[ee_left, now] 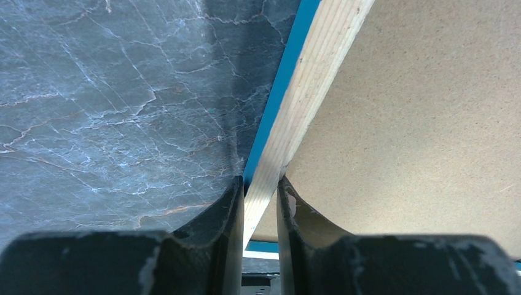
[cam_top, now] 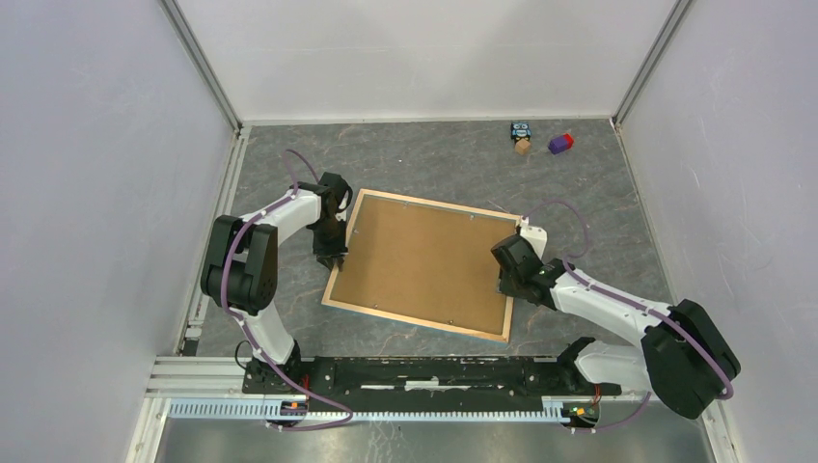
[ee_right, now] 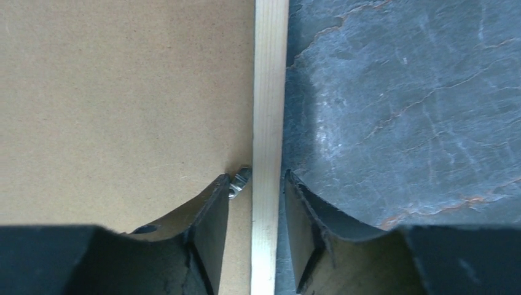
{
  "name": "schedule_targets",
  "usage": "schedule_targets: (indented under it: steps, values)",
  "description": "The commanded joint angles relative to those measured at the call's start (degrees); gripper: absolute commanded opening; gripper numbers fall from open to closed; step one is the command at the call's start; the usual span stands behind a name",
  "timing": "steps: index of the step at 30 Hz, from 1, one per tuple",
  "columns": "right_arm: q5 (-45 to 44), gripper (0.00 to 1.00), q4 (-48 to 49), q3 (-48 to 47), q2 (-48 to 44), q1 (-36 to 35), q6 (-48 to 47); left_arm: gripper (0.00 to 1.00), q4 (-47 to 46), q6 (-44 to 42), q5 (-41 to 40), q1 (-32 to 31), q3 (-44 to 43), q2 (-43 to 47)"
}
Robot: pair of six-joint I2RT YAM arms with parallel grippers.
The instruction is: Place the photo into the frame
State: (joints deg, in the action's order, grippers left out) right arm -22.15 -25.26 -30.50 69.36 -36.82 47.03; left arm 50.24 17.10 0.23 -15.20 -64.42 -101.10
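Note:
The frame (cam_top: 434, 203) lies back side up on the dark marbled table, its pale wood border around a plain brown hardboard sheet (cam_top: 424, 260). The photo is hidden. My left gripper (cam_top: 331, 258) is at the frame's left edge. In the left wrist view it (ee_left: 260, 184) is shut on the wooden rail (ee_left: 307, 80), with the blue front showing along the rail's outer side. My right gripper (cam_top: 508, 285) is at the right edge. In the right wrist view it (ee_right: 257, 181) straddles the rail (ee_right: 269, 92), open, with a gap on the hardboard side. A small metal clip (ee_right: 241, 181) sits beside the inner fingertip.
A small toy figure (cam_top: 522, 136) and a purple and red block (cam_top: 560, 143) lie at the back right of the table. White walls close in the table on the left, back and right. The arm bases and a black rail (cam_top: 424, 376) run along the near edge.

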Motion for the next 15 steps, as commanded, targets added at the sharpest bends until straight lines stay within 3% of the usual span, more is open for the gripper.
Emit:
schedule_targets:
  steps: [1,5,15]
  values:
    - [2.7,0.42,-3.8,4.7,3.7,0.3,1.3,0.02,-0.2,-0.1,0.9,-0.3,-0.7,2.9]
    - [5.0,0.36,-3.2,6.2,3.0,0.3,1.4,0.02,-0.2,-0.1,0.9,-0.4,-0.7,2.8]
    - [8.7,0.03,-2.4,6.2,2.0,0.3,2.2,0.02,-0.2,-0.1,0.6,-0.4,-0.7,2.6]
